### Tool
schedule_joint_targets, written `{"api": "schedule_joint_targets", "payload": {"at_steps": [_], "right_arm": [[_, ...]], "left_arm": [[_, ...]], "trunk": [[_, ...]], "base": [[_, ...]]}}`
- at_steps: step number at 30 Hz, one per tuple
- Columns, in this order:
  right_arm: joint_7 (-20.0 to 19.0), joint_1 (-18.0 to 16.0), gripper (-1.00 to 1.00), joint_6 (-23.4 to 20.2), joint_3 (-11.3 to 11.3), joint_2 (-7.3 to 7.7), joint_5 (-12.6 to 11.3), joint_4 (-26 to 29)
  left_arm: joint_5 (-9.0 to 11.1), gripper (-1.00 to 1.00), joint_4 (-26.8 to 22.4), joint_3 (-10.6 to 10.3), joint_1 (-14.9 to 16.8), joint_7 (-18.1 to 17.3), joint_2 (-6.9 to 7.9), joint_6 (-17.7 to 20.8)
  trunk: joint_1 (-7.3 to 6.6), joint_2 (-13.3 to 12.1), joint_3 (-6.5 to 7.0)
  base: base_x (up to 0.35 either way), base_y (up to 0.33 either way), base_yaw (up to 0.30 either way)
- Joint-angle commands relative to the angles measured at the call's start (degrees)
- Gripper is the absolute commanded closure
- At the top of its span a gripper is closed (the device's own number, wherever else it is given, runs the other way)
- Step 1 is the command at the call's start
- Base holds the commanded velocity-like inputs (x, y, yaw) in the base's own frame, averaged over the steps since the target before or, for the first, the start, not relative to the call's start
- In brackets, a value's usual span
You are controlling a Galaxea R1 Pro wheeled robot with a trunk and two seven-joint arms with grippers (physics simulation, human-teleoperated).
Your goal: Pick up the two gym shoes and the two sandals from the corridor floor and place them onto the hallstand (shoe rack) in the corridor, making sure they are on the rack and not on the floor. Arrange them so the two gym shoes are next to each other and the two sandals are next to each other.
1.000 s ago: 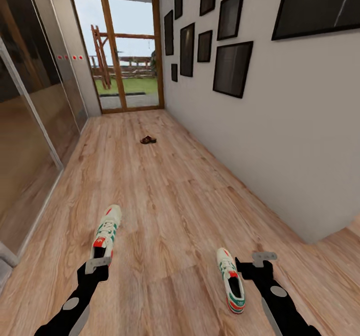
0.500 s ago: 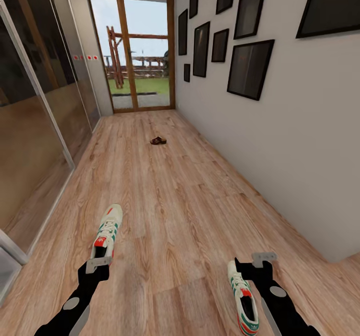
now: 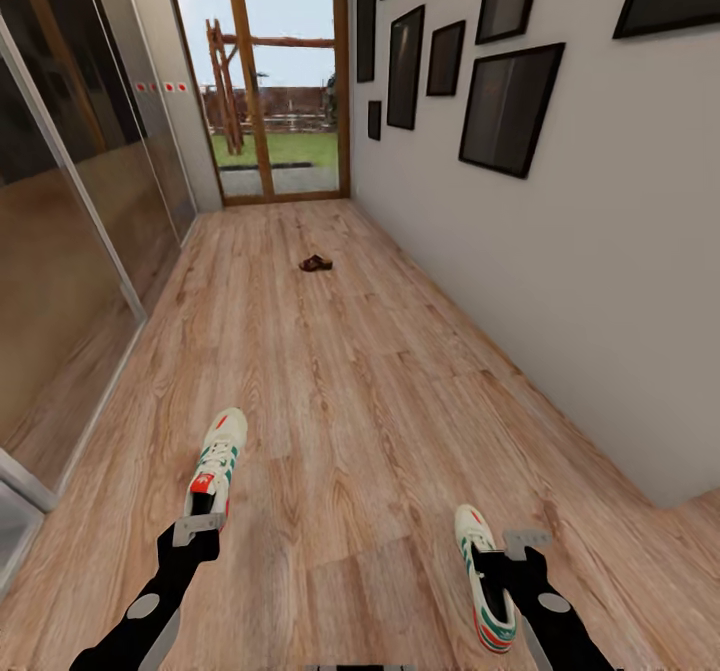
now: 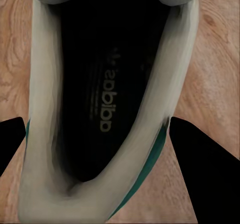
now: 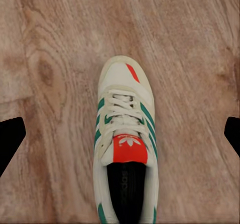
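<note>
One white gym shoe [image 3: 216, 459] with green stripes sticks out ahead of my left gripper [image 3: 197, 526]. In the left wrist view its dark opening [image 4: 100, 98] sits between the two fingers, which press its sides near the heel, so my left gripper [image 4: 97, 121] is shut on it. The other gym shoe [image 3: 482, 573] lies on the corridor floor [image 3: 350, 401], and my right gripper [image 3: 512, 554] hangs open just above its right side. From the right wrist camera this shoe [image 5: 125, 149] lies toe away, with the right gripper [image 5: 125, 121] spread wide. A dark brown sandal [image 3: 316, 264] lies far down the corridor. The hallstand is out of view.
A white wall [image 3: 560, 281] with black picture frames [image 3: 510, 106] runs along the right. Glass sliding panels [image 3: 70, 251] line the left. A glazed door [image 3: 280, 81] closes the far end. Open wood floor stretches between the shoes and the sandal.
The whole view has shifted, so the camera moved. The left shoe kept its place at the left gripper. The floor shoe now lies closer under the right gripper.
</note>
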State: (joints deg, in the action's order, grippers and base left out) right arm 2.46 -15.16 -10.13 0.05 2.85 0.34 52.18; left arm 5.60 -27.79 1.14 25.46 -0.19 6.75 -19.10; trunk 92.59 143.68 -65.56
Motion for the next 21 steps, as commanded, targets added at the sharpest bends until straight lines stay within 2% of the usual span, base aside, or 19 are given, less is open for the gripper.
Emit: {"api": "schedule_joint_targets", "payload": {"at_steps": [1,16,17,18,21], "right_arm": [[0.18,-0.01,-1.00,-0.34,0.05,0.03,0.03,0.07],[0.24,-0.01,-1.00,0.28,0.04,0.05,0.10,-0.11],[0.25,-0.01,-1.00,1.18,0.04,0.05,0.16,-0.22],[0.22,-0.03,-1.00,5.01,0.04,0.05,0.23,-1.74],[0.09,-0.01,-1.00,12.30,0.14,0.05,0.23,-6.15]], "left_arm": [[0.53,1.00,0.02,-0.16,0.03,0.02,0.02,-0.19],[0.46,1.00,0.02,-0.16,0.03,0.02,0.02,-0.41],[0.46,1.00,0.02,-0.14,0.03,0.02,0.02,-0.41],[0.46,1.00,0.02,-0.11,0.03,0.02,0.02,-0.41],[0.41,1.00,0.02,-0.10,0.03,0.02,0.02,-0.41]], "trunk": [[0.01,0.04,-0.37],[0.40,0.24,-5.06],[0.42,0.25,-5.37],[0.45,0.26,-5.68],[0.52,0.30,-6.62]], "base": [[0.000,0.000,0.000],[0.000,0.000,0.000],[0.000,0.000,0.000],[0.000,0.000,0.000],[0.000,0.000,0.000]]}}
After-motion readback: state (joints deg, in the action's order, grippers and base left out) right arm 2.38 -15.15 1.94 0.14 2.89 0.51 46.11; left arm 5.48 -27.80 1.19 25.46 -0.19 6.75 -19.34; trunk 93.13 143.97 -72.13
